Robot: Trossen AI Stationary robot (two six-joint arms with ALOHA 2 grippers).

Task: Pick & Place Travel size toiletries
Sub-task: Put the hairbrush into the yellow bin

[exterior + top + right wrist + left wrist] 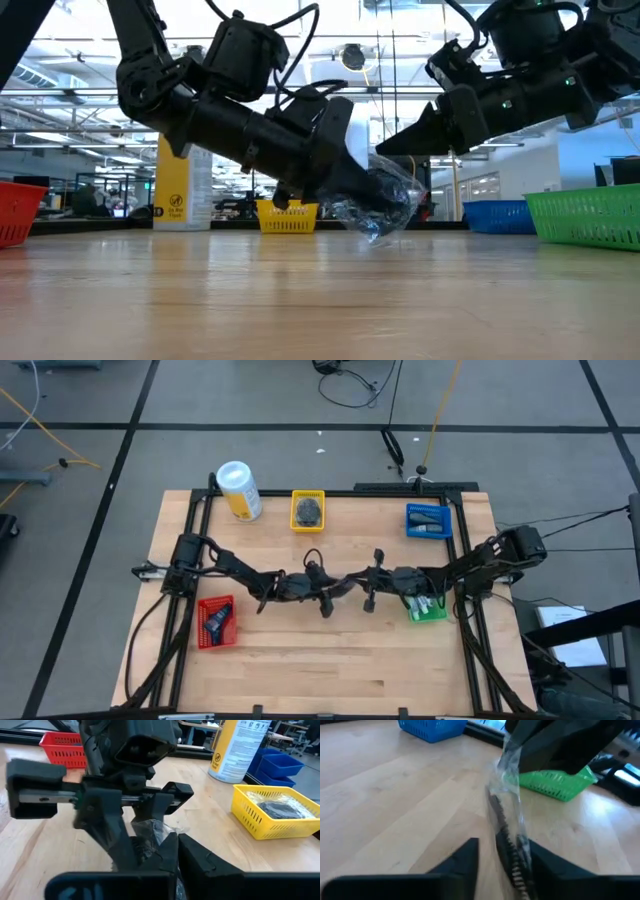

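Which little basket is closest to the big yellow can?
The yellow basket. It sits right beside the yellow can at the table's far edge. The blue, green and red baskets are all farther from it.

— What surrounds the table?
— A grey floor (240, 400) marked with dark lines fills the upper part of the overhead frame, with black cables (350, 385) coiled at top centre and a yellow cord (40, 425) trailing at upper left.

— And the room beyond?
— At table height, a bright hall opens behind the wooden tabletop (300, 290): ceiling beams and lights (60, 75) across the upper frame, and desks with monitors (625, 170) at far right.
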